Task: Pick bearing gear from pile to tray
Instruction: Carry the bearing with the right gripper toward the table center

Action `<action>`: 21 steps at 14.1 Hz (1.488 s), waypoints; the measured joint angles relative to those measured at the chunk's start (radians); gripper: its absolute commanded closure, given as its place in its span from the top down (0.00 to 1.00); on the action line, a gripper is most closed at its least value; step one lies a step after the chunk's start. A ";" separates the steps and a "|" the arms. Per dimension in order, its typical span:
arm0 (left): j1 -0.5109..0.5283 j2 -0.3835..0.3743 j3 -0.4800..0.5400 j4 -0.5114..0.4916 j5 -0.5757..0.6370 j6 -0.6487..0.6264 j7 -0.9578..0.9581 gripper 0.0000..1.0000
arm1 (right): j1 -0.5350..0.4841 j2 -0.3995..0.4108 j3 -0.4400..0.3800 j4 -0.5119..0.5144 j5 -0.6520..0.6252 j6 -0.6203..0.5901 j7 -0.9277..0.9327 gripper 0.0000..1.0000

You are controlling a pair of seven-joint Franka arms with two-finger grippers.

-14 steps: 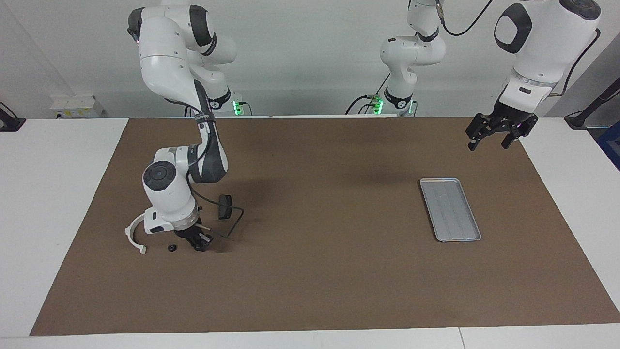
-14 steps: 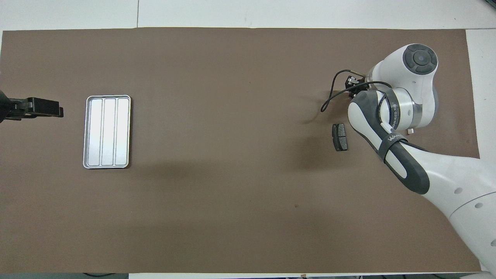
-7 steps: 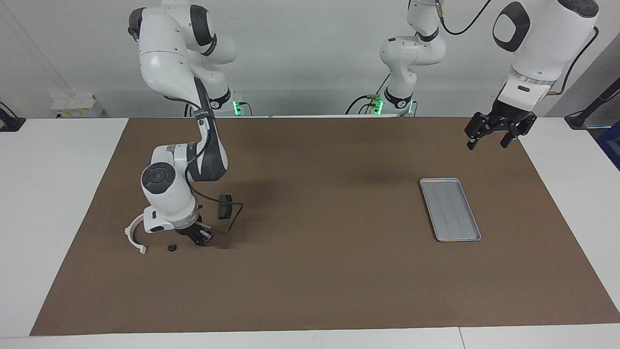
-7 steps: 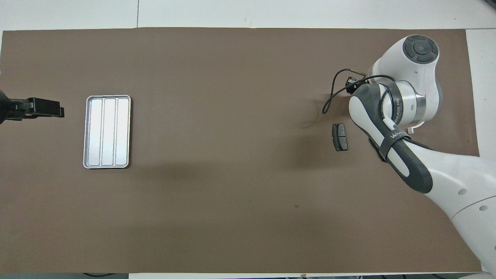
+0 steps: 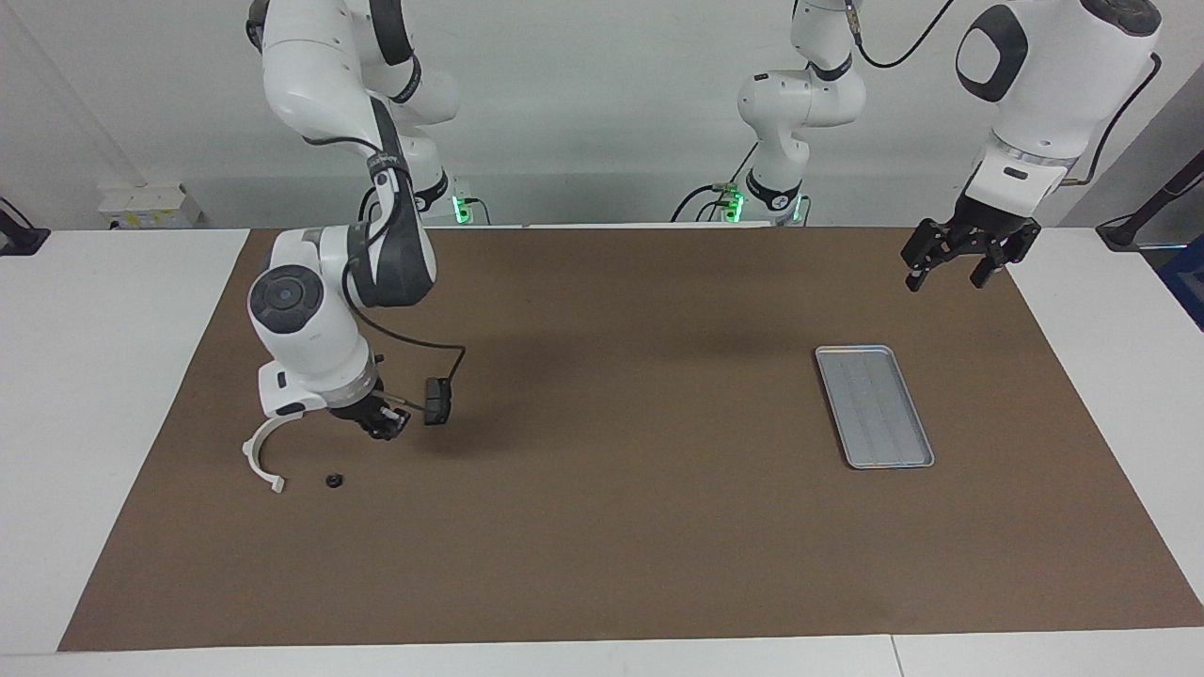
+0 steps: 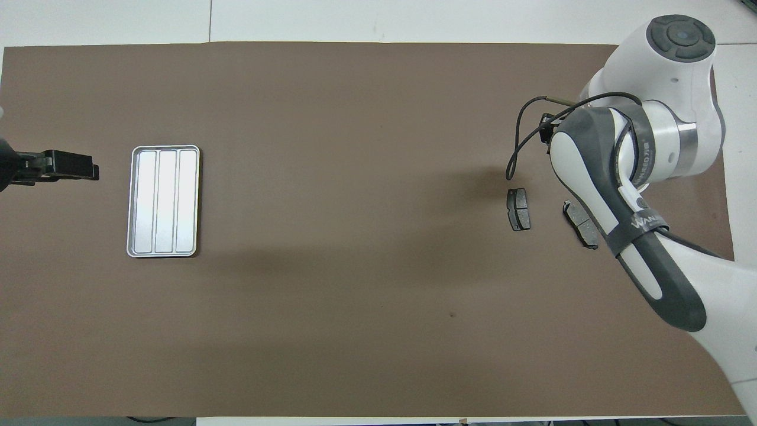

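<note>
The pile lies at the right arm's end of the brown mat: a white half-ring bracket [image 5: 260,457], a tiny black round piece [image 5: 332,480] beside it, and two dark grey plates [image 6: 519,209] [image 6: 581,223]. My right gripper [image 5: 383,426] hangs a little above the mat over the pile, between the bracket and one plate [image 5: 437,402]. Its fingers are shut on what looks like a small black round piece. The silver-grey tray [image 5: 875,406] lies empty toward the left arm's end and also shows in the overhead view [image 6: 164,201]. My left gripper [image 5: 959,256] waits open in the air.
A black cable [image 6: 520,139] loops off the right wrist above the mat. The right arm's white links cover the bracket and the loose round piece in the overhead view. The mat [image 5: 621,527] between pile and tray is bare.
My right gripper has risen from the mat beside the black round piece and drawn back toward the robots. The second plate now shows in the overhead view. The left arm has barely moved.
</note>
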 measured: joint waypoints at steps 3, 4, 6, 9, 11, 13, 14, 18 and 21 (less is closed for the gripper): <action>0.000 -0.001 0.002 -0.002 0.000 0.000 -0.006 1.00 | 0.066 -0.119 0.008 0.003 0.001 -0.138 0.000 0.00; 0.000 -0.001 0.002 -0.002 0.000 0.001 -0.013 1.00 | 0.090 -0.153 0.009 0.003 0.002 -0.173 0.002 0.00; 0.000 -0.001 0.002 -0.002 0.000 0.008 -0.022 1.00 | 0.142 -0.212 0.014 0.003 0.003 -0.227 0.031 0.00; 0.006 -0.002 0.011 -0.002 0.000 0.020 -0.025 1.00 | 0.246 -0.273 0.036 0.001 0.025 -0.274 0.196 0.00; 0.010 -0.002 0.012 -0.002 0.000 0.023 -0.025 1.00 | 0.328 -0.286 0.050 0.000 0.034 -0.274 0.321 0.00; 0.013 -0.002 0.012 -0.008 0.000 0.025 -0.025 1.00 | 0.400 -0.290 0.058 -0.002 0.066 -0.264 0.434 0.00; 0.013 -0.002 0.012 -0.011 0.000 0.027 -0.025 1.00 | 0.430 -0.293 0.059 -0.006 0.089 -0.247 0.485 0.00; 0.013 -0.002 0.011 -0.015 0.000 0.038 -0.025 1.00 | 0.519 -0.319 0.061 -0.099 0.170 -0.103 0.667 0.00; 0.013 -0.002 0.008 -0.015 0.000 0.038 -0.026 1.00 | 0.600 -0.318 0.063 -0.206 0.174 0.006 0.755 0.00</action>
